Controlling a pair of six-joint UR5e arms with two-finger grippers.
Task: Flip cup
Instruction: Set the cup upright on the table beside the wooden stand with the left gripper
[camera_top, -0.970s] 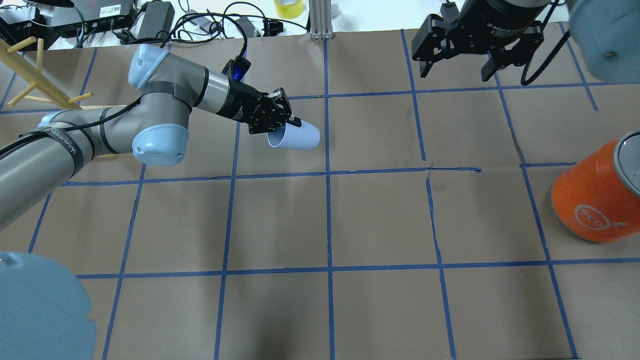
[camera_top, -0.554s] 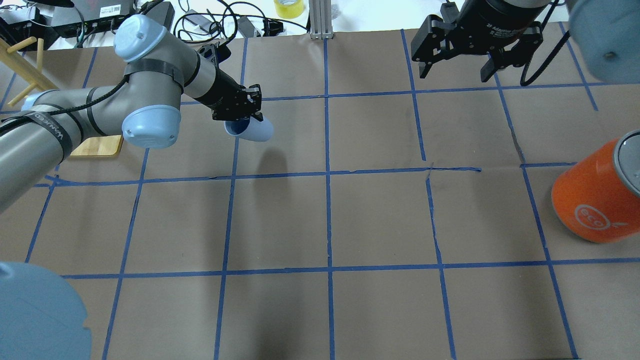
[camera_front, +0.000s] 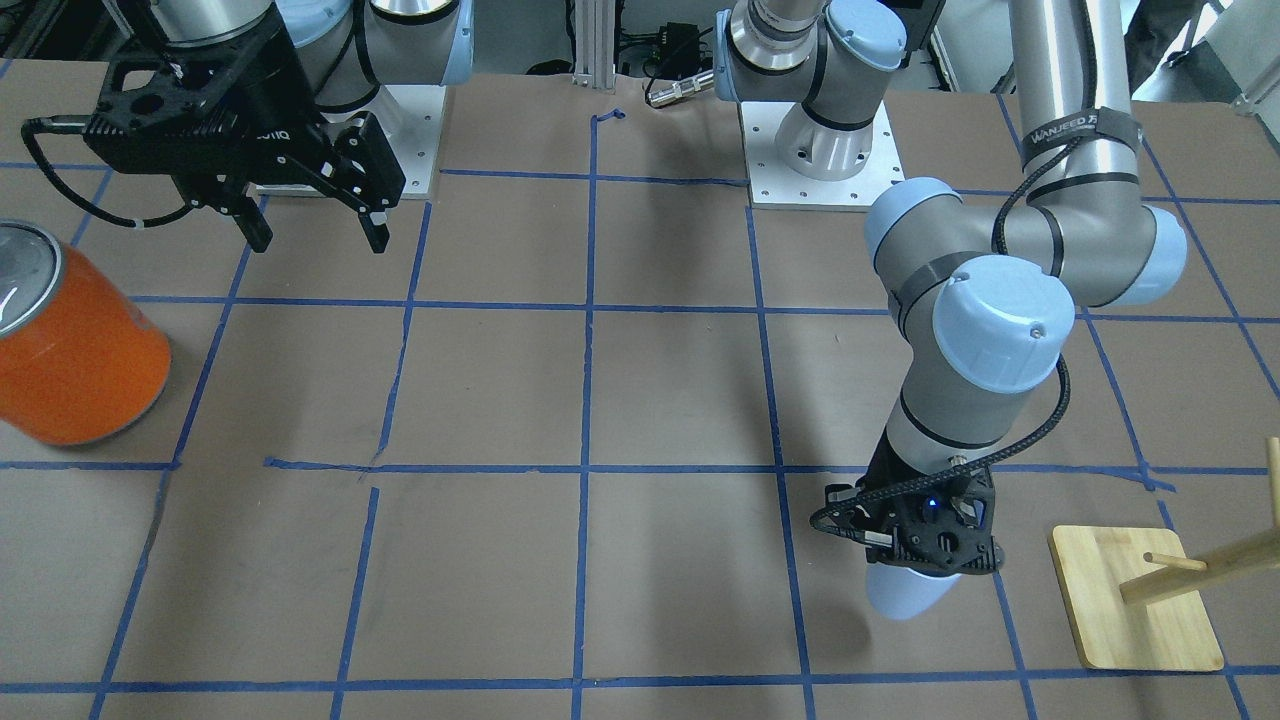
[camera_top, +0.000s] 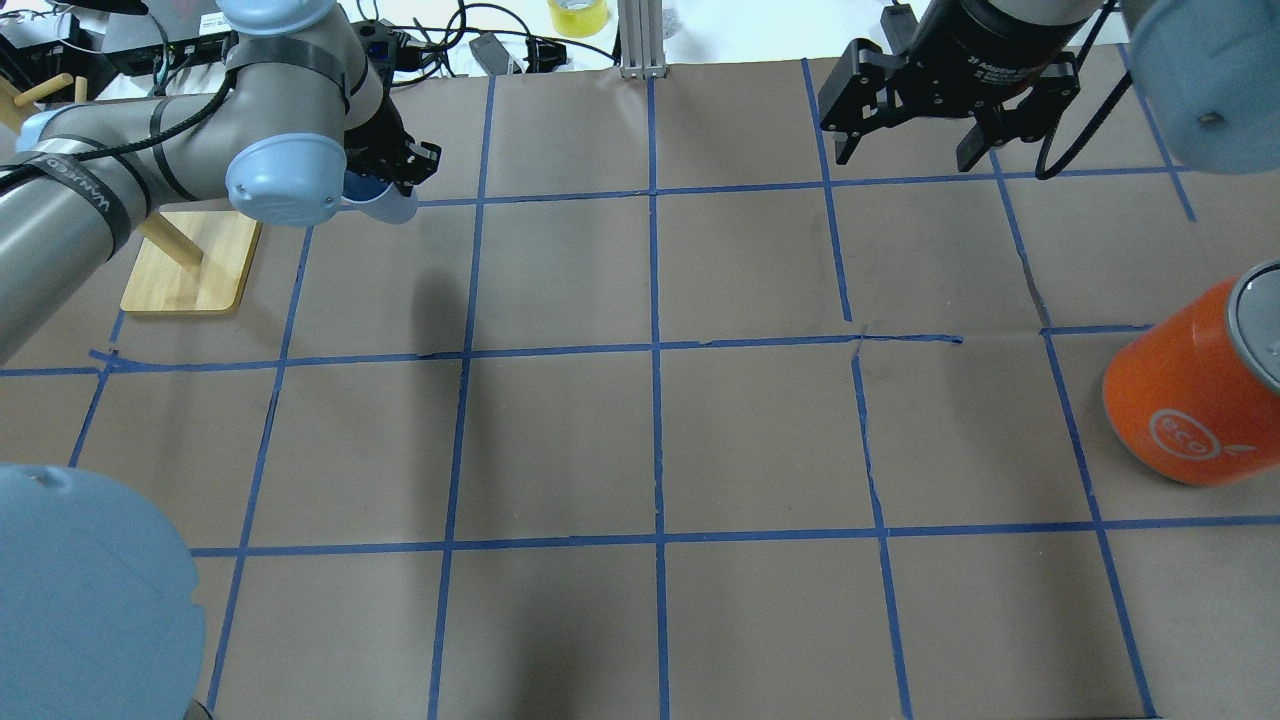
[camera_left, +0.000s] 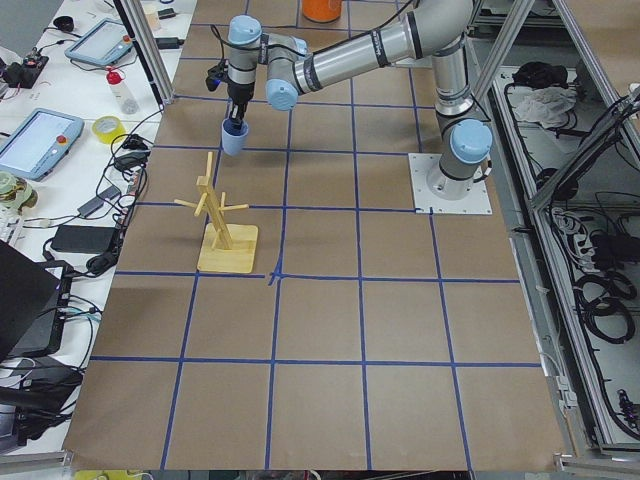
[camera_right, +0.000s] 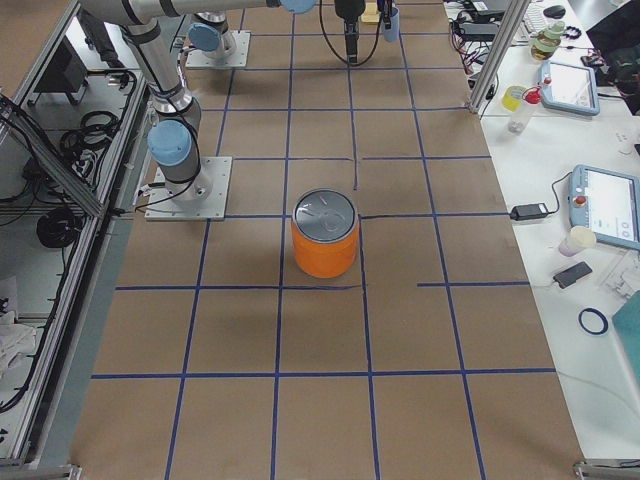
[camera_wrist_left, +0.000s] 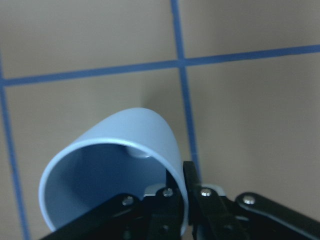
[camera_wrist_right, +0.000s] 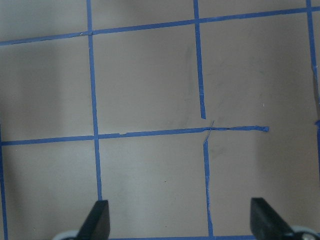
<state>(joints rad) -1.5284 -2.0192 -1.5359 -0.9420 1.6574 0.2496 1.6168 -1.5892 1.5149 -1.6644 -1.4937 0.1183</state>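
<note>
Left tool (camera_front: 930, 558) points down, clamped; right tool (camera_front: 320, 235) hangs spread apart.

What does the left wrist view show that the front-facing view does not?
Only the left wrist view: the open mouth and blue inside of the cup, with the left gripper pinching its rim. Only the front-facing view: the open right gripper, the orange cylinder and the wooden rack. Both: the cup in the left gripper, over the brown table.

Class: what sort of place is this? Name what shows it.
Most likely a robotics lab: a left arm and right arm bolted to a table gridded with blue tape, with teach pendants and cables beside it.
</note>
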